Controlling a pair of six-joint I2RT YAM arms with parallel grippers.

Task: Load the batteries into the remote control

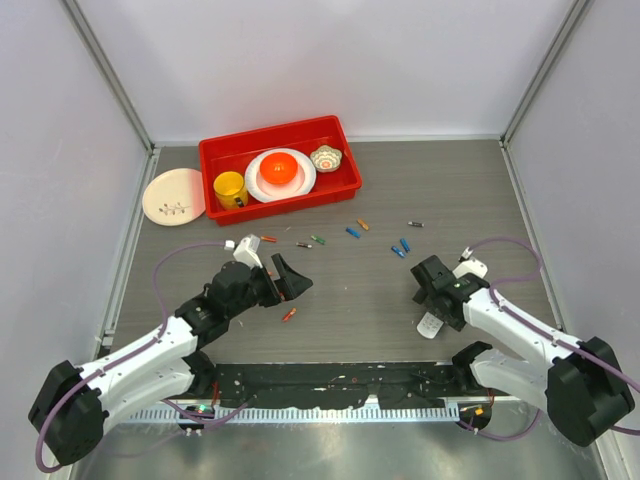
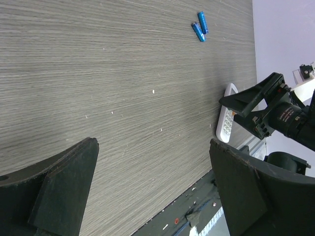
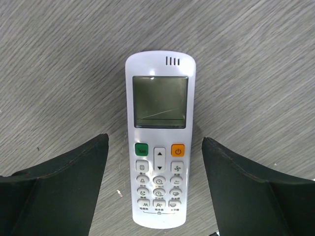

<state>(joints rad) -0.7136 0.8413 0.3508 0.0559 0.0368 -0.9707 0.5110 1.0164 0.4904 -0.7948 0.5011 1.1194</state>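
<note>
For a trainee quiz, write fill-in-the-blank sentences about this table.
1. The remote lies with its buttons facing ___.
2. Over the remote, the right gripper is ___.
3. The yellow cup sits in the ___ tray.
4. The left gripper holds ___.
Missing words: up; open; red; nothing.

You're looking at a remote control (image 3: 160,147) of smooth white plastic, slightly glossy, with a dull grey screen. Under it, the table (image 3: 256,49) has a matt grey wood-grain finish. Either side of it, the right gripper fingers (image 3: 59,187) look matt black and faintly grainy. Beyond the remote, two blue batteries (image 2: 201,27) look shiny.
</note>
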